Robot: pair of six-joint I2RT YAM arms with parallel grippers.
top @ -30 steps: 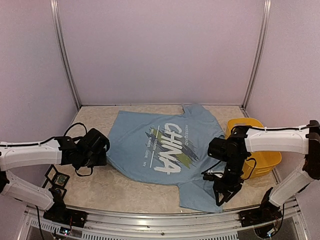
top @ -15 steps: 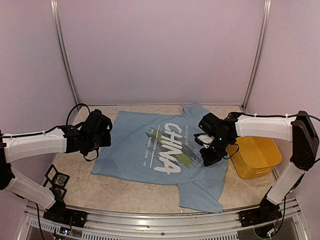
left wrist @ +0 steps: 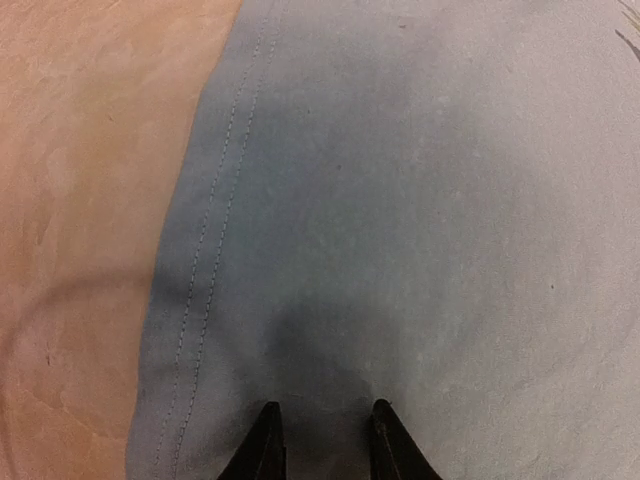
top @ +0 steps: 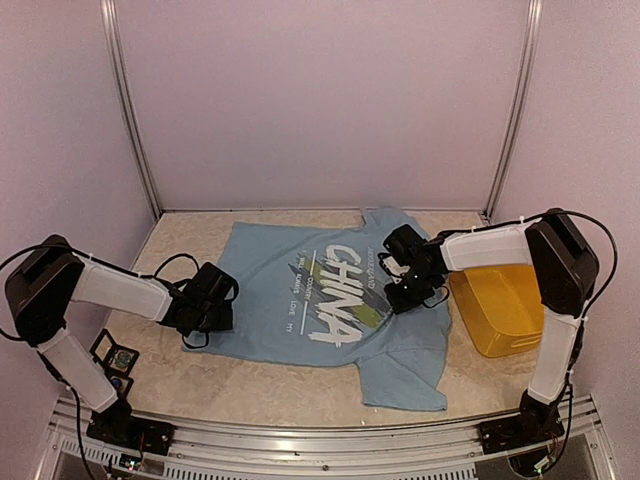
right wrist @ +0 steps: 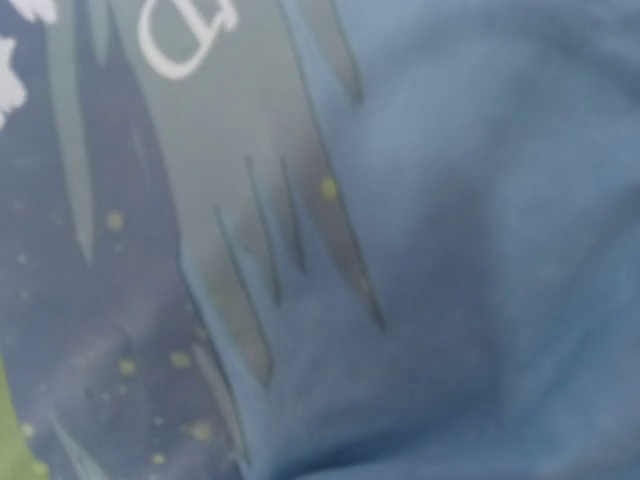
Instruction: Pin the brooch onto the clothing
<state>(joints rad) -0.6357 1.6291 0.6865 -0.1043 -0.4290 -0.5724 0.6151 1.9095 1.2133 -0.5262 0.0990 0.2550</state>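
Two small black square cases (top: pixel 115 358) sit at the near left corner, well apart from the shirt. Just right of them the left gripper (left wrist: pixel 325 447) is down at the shirt's left edge. Its fingers (left wrist: pixel 265 445) stand a narrow gap apart with blue cloth between the tips; whether any cloth is pinched cannot be told.

The T-shirt (top: pixel 280 260) lies flat and sideways in the middle of the table. Its long axis runs left to right, with the stitched hem (left wrist: pixel 205 250) on the left. One sleeve points toward the back wall and the other toward the near edge on the right. The white lettering (top: pixel 340 295) reads from far to near.

The right gripper (top: pixel 405 288) rests on the cloth just right of the print, jaws closed. Its camera shows blurred blue cloth with grey and green streaks and some white lettering. The brooch cannot be made out in any view.

Beside the shirt's right edge stands a yellow bin (top: pixel 510 320).

The table (top: pixel 190 240) is beige and marbled, with pale walls (top: pixel 320 100) around it and a metal rail (top: pixel 300 440) along the near edge.
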